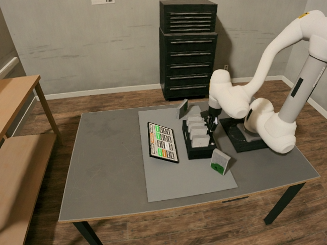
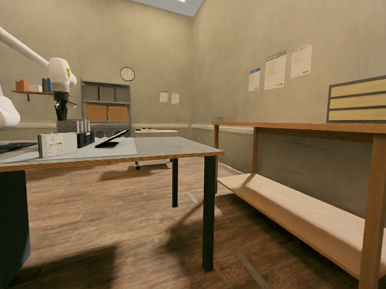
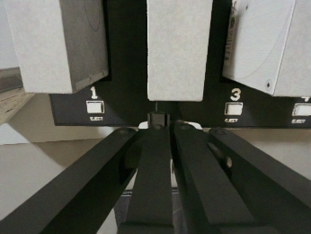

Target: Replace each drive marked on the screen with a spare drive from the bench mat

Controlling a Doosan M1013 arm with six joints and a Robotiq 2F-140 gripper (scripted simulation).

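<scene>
The gripper (image 1: 212, 132) (image 2: 61, 118) (image 3: 164, 108) was clenched, with nothing between its fingertips, at the dock's (image 1: 200, 153) (image 2: 86, 138) (image 3: 123, 54) label edge. Contact with the dock could not be determined. White numerals "1" and "3" were legible, each above a white button (image 3: 95, 107) marked "EJECT"; a further button stood at the right, its numeral cut off. Between 1 and 3, the fingers hid the markings below the center drive (image 3: 179, 49). Four drives stood upright in the dock. On the mat (image 1: 174, 185) (image 2: 123, 147), one spare drive (image 1: 219, 162) (image 2: 57, 145) stood near one dock end, its label too small to read; the other (image 1: 181, 108) stood near the opposite end. The tilted screen (image 1: 163, 142) (image 2: 112, 139) displayed green and orange cells; its text was unreadable. "DOOSAN" marked the arm's gray link (image 1: 302, 88).
</scene>
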